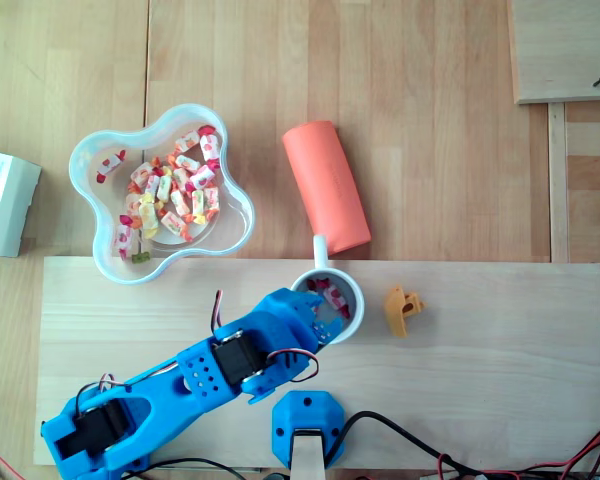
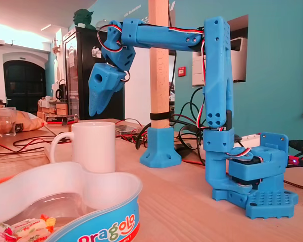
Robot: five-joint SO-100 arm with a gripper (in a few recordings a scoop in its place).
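Observation:
My blue gripper [image 2: 97,111] hangs point-down just above the white mug [image 2: 93,146], its tips a little above the rim. From overhead, the gripper [image 1: 323,318] covers the mug's [image 1: 352,300] lower left side. A red-and-white wrapped candy [image 1: 331,294] lies inside the mug beside the fingertips. I see nothing between the fingers in the fixed view, and the angle hides the gap between them. The flower-shaped white bowl [image 1: 242,212] holds several wrapped candies [image 1: 175,195] to the upper left of the mug.
A salmon cylinder [image 1: 326,184] lies just behind the mug. A small orange part [image 1: 403,310] sits to the mug's right on the light board [image 1: 500,370]. A blue foot with a wooden post [image 1: 305,432] stands near my base. A white box [image 1: 2,200] sits at the left edge.

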